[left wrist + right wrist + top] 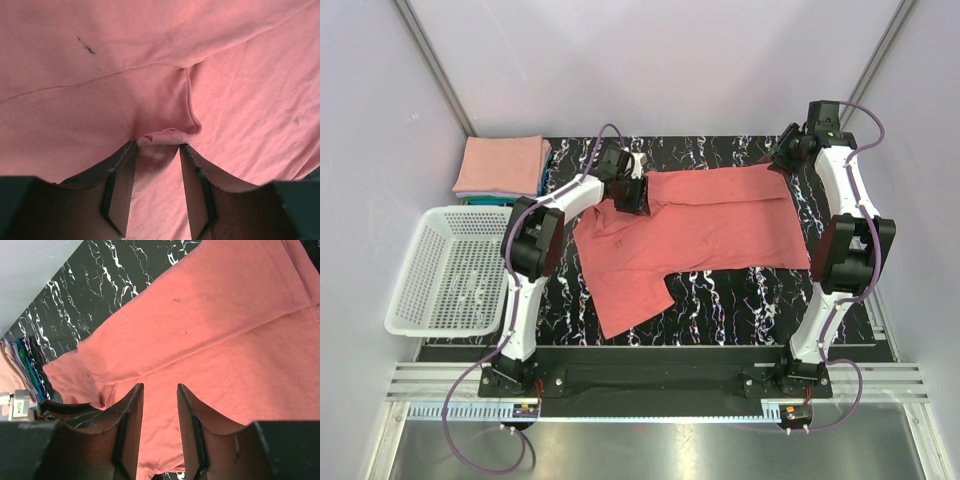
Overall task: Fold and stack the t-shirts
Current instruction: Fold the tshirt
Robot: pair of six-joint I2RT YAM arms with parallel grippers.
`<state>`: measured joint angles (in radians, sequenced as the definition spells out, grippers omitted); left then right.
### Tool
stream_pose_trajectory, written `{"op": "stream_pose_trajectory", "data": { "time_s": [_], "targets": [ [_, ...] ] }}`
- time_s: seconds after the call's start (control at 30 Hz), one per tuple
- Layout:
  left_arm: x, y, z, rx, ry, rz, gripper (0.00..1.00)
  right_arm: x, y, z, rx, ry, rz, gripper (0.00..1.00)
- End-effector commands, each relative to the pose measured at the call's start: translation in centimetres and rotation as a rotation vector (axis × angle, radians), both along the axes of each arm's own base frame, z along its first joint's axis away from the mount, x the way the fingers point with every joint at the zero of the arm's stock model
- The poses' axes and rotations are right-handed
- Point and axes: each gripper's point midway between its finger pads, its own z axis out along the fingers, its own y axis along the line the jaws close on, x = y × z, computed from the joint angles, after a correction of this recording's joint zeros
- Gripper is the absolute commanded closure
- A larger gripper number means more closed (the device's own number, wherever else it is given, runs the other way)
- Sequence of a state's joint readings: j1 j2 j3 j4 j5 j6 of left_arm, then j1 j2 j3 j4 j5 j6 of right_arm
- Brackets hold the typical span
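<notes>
Sitting left of the table, the basket has a folded stack just behind it, outside. A red shirt lies spread across the table. The left gripper is part-way open around a bunched fold at the shirt's far left edge. The right gripper hovers over its far right corner, fingers part-way apart; whether they touch it I cannot tell.
</notes>
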<state>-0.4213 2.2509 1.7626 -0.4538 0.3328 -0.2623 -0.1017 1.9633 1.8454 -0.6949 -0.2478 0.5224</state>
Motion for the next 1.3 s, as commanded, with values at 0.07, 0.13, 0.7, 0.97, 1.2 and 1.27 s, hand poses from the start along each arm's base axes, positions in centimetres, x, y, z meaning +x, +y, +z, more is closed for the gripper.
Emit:
{"op": "stream_pose_trajectory", "data": {
  "time_s": [0.07, 0.13, 0.7, 0.97, 1.2, 1.27],
  "targets": [
    [0.9, -0.4, 4.5, -0.058, -0.083, -0.004, 0.55, -0.2, -0.1, 0.6, -0.033, -0.019, 0.004, 0.6],
    [-0.3, -0.7, 4.3, -0.077, -0.057, -0.016, 0.55, -0.3, 0.0, 0.5, -0.031, -0.019, 0.002, 0.6],
    [-1.9, -0.7, 8.0, -0.193, -0.1, 0.041, 0.53, 0.7, -0.1, -2.7, -0.005, 0.033, -0.027, 0.6],
    [8.5, 6.6, 8.0, -0.031, -0.178, 0.301, 0.53, 2.9, -2.0, -7.4, -0.079, 0.098, -0.075, 0.77],
    [10.7, 10.3, 5.7, 0.063, -0.169, 0.372, 0.54, 5.8, -3.6, -11.2, -0.084, 0.117, -0.111, 0.92],
    [11.0, 11.2, 4.8, 0.092, -0.165, 0.4, 0.53, 6.1, -4.4, -12.9, -0.082, 0.149, -0.13, 0.93]
  ]
}}
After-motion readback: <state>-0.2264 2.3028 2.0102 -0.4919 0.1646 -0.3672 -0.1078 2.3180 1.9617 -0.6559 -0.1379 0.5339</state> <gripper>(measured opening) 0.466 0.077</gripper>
